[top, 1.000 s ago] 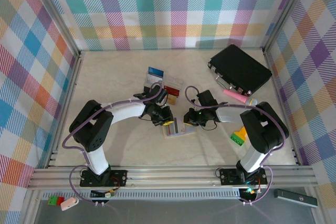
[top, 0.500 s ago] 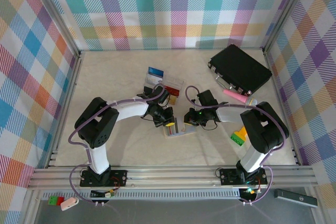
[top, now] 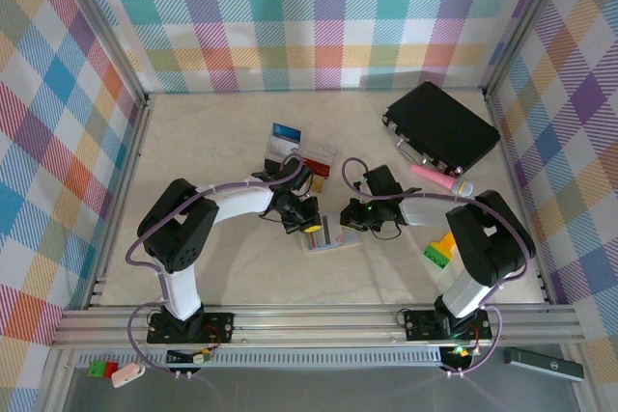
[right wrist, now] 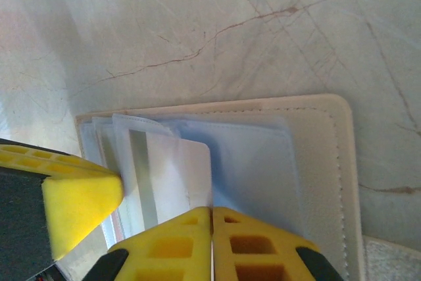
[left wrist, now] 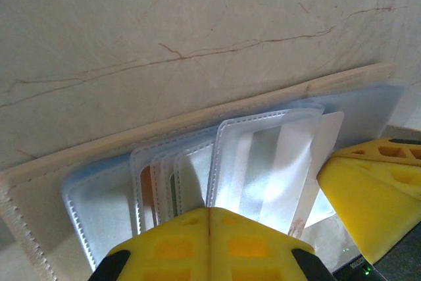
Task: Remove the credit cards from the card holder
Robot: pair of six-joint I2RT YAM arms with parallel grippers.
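My left tool [left wrist: 209,218] and right tool [right wrist: 212,218], both closed tight, meet over the card holder [right wrist: 316,162], which lies open on the counter [right wrist: 197,18]. The white card [right wrist: 191,169] juts lengthwise toward the right tool, the nearer one — gripped or not, I can't tell.

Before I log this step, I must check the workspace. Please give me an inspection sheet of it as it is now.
Surface: pale marbled table, no spill seen.
Job's things: card holder lies open between the arms; a white card sticks out among its clear sleeves.
Clutter: black case, pink tube, green and yellow blocks, small packets.
Grippers: left gripper shut and right gripper shut, both at the holder; whether either pinches something is not clear.
Cables: purple cables along both arms, nothing snagged.
Surroundings: plaid walls, metal frame rail.
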